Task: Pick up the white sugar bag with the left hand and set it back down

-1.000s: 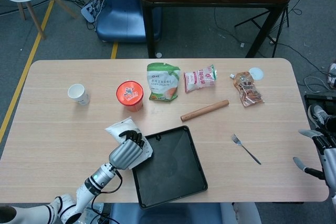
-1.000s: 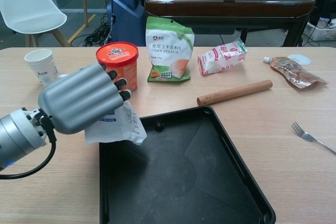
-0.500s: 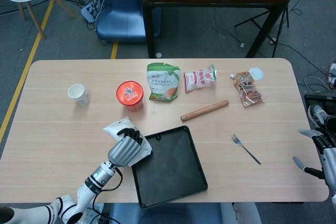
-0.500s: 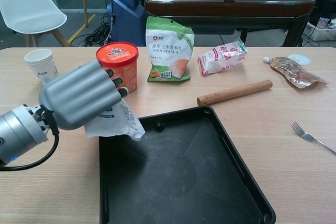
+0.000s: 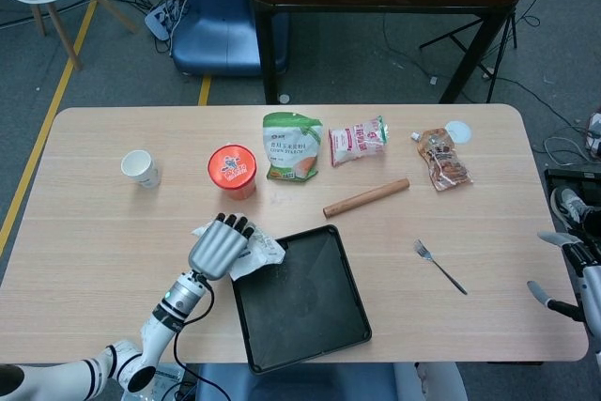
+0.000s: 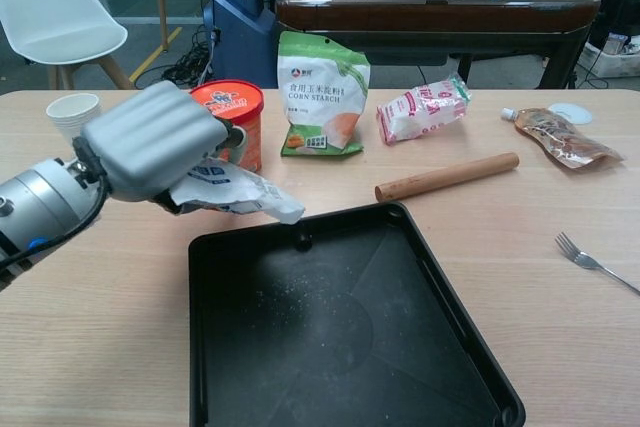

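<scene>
1. One hand is doing the work: the left hand (image 6: pixel 155 139) is gripping the white sugar bag (image 6: pixel 232 189), fingers wrapped over its upper part, with the free end of the bag sticking out toward the black tray (image 6: pixel 345 322).
2. The bag is hanging just off the table (image 5: pixel 94 232), beside the tray's far-left corner and in front of the red instant-noodle cup (image 6: pixel 226 117); in the head view the bag (image 5: pixel 255 253) is overlapping the tray rim (image 5: pixel 246 326).
3. Judging from this, the grip looks done and the lift is the step in hand. Lowering straight down afterwards would probably leave the loose end draped on the tray rim, so shifting slightly toward the bare wood on the robot's left looks wiser.
4. The bag is soft and sagging, so it will likely slump on contact; letting the drooping end touch first and laying the rest flat should be steadier than dropping it.
5. The noodle cup is standing close behind the knuckles, and the paper cup (image 5: pixel 140 167) is sitting further left, so opening the fingers without swinging backward matters.
6. The right hand (image 5: pixel 568 274) is waiting at the table's far right edge, fingers apart and grasping nothing, well apart from the fork (image 5: pixel 439 266).
</scene>
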### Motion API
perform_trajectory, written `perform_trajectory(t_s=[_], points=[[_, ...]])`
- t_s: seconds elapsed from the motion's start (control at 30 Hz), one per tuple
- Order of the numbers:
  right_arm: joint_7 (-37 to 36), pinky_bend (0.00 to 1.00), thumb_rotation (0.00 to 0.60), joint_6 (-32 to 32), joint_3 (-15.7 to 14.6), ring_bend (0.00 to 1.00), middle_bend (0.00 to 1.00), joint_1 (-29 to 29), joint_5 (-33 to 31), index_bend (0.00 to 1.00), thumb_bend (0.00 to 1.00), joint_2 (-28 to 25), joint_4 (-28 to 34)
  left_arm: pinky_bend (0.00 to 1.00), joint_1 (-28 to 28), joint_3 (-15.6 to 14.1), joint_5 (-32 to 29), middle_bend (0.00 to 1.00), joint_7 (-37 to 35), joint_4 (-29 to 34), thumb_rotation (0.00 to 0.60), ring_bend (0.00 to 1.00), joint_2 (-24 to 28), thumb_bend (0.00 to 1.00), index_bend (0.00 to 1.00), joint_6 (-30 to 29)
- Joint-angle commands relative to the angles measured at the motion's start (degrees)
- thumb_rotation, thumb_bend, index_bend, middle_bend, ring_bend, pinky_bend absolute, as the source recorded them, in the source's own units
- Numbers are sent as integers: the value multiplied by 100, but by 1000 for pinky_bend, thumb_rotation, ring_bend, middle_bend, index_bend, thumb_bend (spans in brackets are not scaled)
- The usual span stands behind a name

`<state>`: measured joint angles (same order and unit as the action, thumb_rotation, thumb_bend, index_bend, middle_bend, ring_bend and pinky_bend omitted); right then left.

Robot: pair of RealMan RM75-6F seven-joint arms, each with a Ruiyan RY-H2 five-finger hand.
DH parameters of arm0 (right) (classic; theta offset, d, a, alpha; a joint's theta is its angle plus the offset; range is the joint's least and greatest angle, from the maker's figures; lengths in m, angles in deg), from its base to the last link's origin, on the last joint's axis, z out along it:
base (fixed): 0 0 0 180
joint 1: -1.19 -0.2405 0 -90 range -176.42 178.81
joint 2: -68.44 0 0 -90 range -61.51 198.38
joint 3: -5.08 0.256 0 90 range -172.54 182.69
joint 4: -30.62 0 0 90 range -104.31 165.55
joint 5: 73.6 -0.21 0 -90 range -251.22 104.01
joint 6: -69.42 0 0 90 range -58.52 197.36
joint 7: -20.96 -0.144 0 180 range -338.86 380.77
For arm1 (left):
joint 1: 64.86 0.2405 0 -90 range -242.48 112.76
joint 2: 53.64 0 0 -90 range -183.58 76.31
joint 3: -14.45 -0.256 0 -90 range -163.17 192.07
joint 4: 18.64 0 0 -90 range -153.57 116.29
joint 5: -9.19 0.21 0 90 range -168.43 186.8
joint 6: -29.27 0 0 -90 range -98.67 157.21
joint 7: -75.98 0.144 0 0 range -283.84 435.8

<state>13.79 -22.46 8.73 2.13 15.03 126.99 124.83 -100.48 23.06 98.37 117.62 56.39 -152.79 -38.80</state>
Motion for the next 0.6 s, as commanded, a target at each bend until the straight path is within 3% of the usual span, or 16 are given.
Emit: perform_trajectory(t_s=[0.03,0.37,0.6], points=[[-16,191,600,-3,6,189,310,2,-8,279,175,4,-16,643,-56,383,-688,647,-887,327,600,569,112,210,407,350],[-50,191,600,11,5,189,309,2,-14,279,175,24,-54,647,-157,866,-1647,634,-2602,239,600,561,179,210,409,899],[-29,191,600,36,8,189,309,-13,-11,280,175,28,-42,647,-206,1011,-2057,633,-3576,65,600,564,158,210,404,1217]])
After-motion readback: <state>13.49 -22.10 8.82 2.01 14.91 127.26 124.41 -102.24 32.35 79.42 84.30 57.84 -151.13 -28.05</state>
